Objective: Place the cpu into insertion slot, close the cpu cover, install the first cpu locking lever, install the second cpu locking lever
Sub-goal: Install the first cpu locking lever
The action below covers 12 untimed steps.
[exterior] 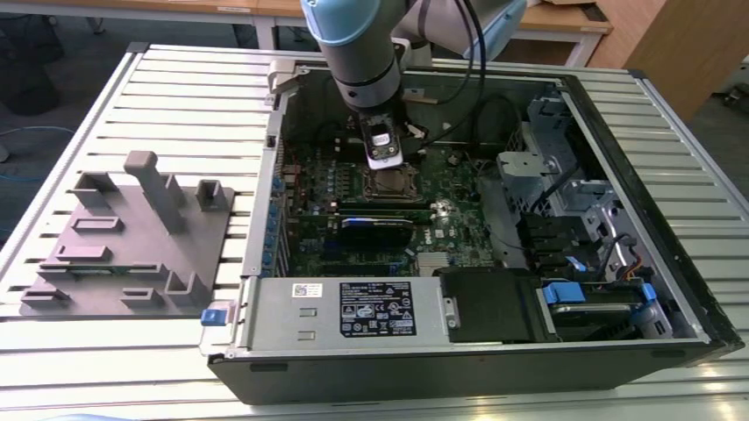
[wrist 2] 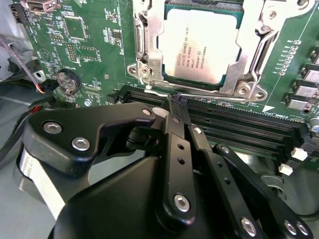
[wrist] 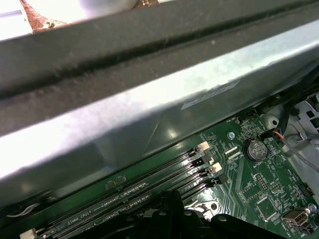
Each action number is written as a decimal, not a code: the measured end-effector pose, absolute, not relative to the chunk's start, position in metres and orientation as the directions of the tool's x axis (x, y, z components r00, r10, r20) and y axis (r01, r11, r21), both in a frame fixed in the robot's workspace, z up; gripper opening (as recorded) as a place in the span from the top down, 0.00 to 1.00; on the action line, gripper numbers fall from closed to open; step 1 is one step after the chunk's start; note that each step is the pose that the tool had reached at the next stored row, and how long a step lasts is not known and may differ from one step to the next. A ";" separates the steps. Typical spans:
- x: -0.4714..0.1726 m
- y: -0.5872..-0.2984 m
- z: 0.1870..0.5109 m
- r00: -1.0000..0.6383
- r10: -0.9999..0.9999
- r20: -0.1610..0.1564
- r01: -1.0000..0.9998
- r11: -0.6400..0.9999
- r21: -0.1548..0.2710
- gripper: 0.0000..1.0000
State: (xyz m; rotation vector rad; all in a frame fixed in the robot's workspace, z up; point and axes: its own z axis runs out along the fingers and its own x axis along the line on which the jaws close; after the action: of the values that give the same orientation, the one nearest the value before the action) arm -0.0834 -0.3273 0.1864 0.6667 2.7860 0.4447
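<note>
1. The small square silver-grey metal cpu (wrist 2: 199,46) is seen lying flat in the dark square insertion slot (wrist 2: 238,15) on the green motherboard (wrist 2: 89,50).
2. The silvery metal cpu cover (wrist 2: 149,57) is seen shut around it.
3. The black gripper (wrist 2: 174,107) is held just beside the slot, over the long black memory slots (wrist 2: 239,124), with its fingers pressed together on nothing.

The arm (exterior: 357,53) reaches straight down, its gripper (wrist 2: 175,105) pointing downward with the black fingers (wrist 2: 172,129) pressed together.
</note>
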 end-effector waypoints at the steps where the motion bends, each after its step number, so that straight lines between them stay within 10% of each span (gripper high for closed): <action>1: -0.083 -0.327 0.187 -0.866 0.472 -0.162 0.399 0.850 0.345 0.89; 12: -0.083 -0.327 0.189 -0.866 0.472 -0.163 0.399 0.850 0.344 0.89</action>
State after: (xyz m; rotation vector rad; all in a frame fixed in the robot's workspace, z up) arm -0.0834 -0.3274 0.1887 0.6660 2.7855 0.4409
